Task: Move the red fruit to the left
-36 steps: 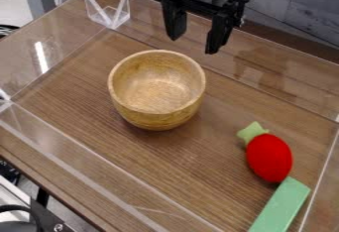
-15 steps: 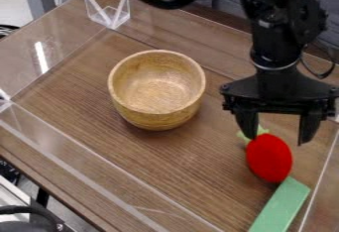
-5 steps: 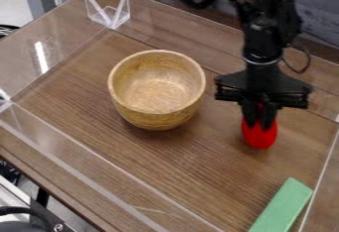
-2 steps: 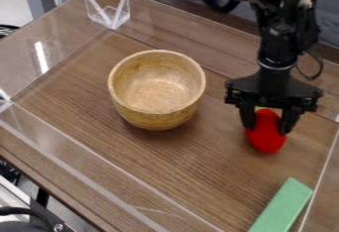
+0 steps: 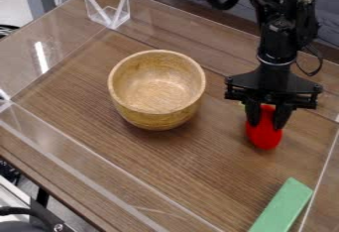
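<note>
Red toy fruit [image 5: 265, 133] sits beneath the gripper [image 5: 271, 100], apparently positioned for a leftward move. Finger spread and grip: cannot tell.

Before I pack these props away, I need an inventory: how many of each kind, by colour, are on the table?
Red fruit: 1
Wooden bowl: 1
Green block: 1
Clear V-shaped item: 1
Total: 4

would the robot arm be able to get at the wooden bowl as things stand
Probably not right away: its fingers are down around the red fruit. Nothing visible stands between them and the wooden bowl, so the way looks free otherwise.
</note>
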Motion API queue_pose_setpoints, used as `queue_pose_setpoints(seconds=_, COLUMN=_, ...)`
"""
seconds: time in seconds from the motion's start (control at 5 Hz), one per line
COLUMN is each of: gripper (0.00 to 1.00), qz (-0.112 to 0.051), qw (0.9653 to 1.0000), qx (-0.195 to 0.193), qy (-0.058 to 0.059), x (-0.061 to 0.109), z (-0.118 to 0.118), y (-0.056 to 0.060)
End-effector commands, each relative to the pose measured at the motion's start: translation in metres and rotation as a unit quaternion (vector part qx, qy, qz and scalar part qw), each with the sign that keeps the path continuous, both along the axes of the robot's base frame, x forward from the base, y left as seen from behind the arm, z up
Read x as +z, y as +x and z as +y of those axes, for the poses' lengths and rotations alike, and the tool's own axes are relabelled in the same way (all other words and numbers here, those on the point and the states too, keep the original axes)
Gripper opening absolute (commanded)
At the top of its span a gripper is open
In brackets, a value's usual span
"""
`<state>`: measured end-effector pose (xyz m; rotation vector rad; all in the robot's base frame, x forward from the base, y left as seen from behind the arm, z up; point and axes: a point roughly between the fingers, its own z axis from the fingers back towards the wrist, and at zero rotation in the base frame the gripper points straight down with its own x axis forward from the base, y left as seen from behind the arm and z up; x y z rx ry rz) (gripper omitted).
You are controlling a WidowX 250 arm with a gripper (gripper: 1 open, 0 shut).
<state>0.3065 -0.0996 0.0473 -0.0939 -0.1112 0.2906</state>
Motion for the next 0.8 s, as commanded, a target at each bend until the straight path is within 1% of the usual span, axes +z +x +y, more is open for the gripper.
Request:
queue_pose_setpoints(seconds=0.0, gripper=1.00, qz=-0.019, qw=0.9992, qx=-0.035, qy=-0.004, x=0.005, z=-0.008, y=0.005)
queue_pose_setpoints(seconds=0.2, gripper=0.00, qz=-0.017, qw=0.9989, qx=-0.044, qy=-0.002, x=0.008, z=-0.009, y=0.001)
queue_pose_setpoints(seconds=0.4, gripper=0.00, qz=-0.021, qw=0.9984, qx=-0.052, qy=-0.007, x=0.022, z=-0.008, y=-0.002)
queue_pose_setpoints(seconds=0.6, gripper=1.00, qz=-0.018, qw=0.9992, qx=-0.036, qy=-0.005, x=0.016, z=-0.007, y=-0.005)
